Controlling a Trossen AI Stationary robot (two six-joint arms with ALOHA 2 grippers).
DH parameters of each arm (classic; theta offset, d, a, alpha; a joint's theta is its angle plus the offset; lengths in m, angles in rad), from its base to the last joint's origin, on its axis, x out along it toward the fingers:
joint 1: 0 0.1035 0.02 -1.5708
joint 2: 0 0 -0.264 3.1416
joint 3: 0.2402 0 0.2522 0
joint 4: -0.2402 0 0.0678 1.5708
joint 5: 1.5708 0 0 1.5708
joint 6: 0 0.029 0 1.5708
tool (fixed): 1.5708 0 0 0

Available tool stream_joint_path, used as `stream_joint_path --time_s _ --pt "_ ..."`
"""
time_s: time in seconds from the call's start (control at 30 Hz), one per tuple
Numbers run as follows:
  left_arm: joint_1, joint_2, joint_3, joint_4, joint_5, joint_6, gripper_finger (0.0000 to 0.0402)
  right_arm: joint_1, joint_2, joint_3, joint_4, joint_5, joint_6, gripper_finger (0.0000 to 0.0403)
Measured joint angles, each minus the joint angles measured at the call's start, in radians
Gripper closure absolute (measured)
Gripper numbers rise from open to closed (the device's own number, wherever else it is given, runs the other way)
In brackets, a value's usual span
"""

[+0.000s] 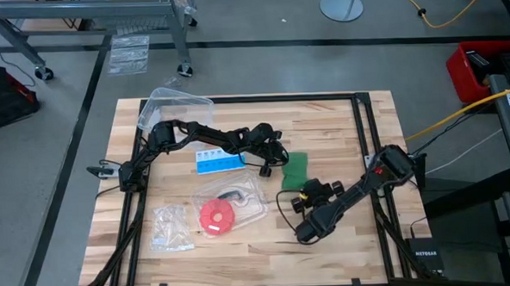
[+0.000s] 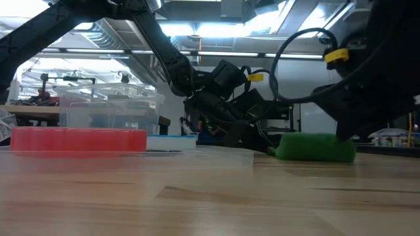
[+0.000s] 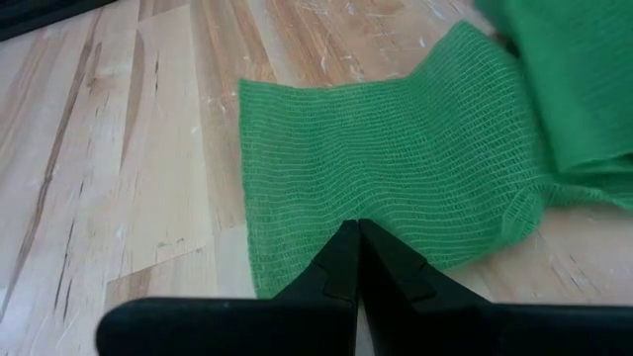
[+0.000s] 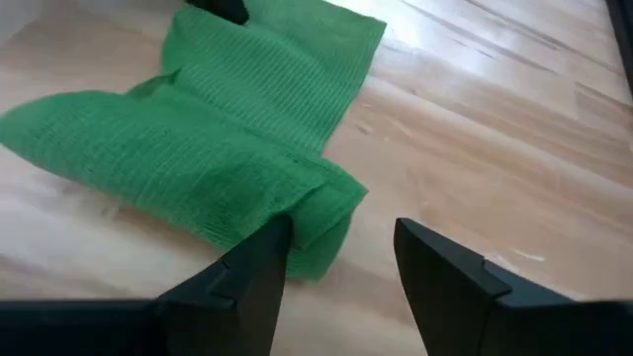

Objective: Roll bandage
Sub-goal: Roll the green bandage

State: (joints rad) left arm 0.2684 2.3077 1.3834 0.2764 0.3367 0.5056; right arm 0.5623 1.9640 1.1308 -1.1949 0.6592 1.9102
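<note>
We look down on a pale wooden table [image 1: 341, 139] framed by dark rails, standing on a grey floor where a yellow cable [image 1: 461, 117] trails past a red box [image 1: 485, 68]. Near the middle of the table lies the bandage [image 1: 296, 169], a green woven strip spread partly flat, with one end folded over on itself into a thicker wad. The left gripper [image 3: 358, 259] reaches in from the left arm, its fingers pressed tightly together with their tips resting on the edge of the flat part of the bandage; we cannot tell whether any cloth is caught between them. The right gripper [image 4: 336, 259] comes in from the other side, low over the table, its fingers spread apart, one finger touching the folded end of the bandage and the other over bare wood just beside it. To the left of the bandage sits a blue-and-white pill box [image 1: 219, 161], and nearer the front edge a red round disc [image 1: 215, 215] rests in a clear plastic tray [image 1: 249, 199]. A clear plastic container [image 1: 176, 108] stands at the far left corner, and a small clear bag [image 1: 171, 228] lies near the front left.
</note>
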Motion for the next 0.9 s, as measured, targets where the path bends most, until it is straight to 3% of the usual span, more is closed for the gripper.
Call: stream_joint_path --time_s 0.6,0.9 --pt "0.0 0.0 0.0 0.0 0.0 0.0 0.04 -0.134 0.0 -0.026 0.036 0.103 -0.065 0.021" --pt "0.0 0.0 0.0 0.0 0.0 0.0 0.04 -0.157 0.0 -0.084 0.065 0.153 -0.012 0.021"
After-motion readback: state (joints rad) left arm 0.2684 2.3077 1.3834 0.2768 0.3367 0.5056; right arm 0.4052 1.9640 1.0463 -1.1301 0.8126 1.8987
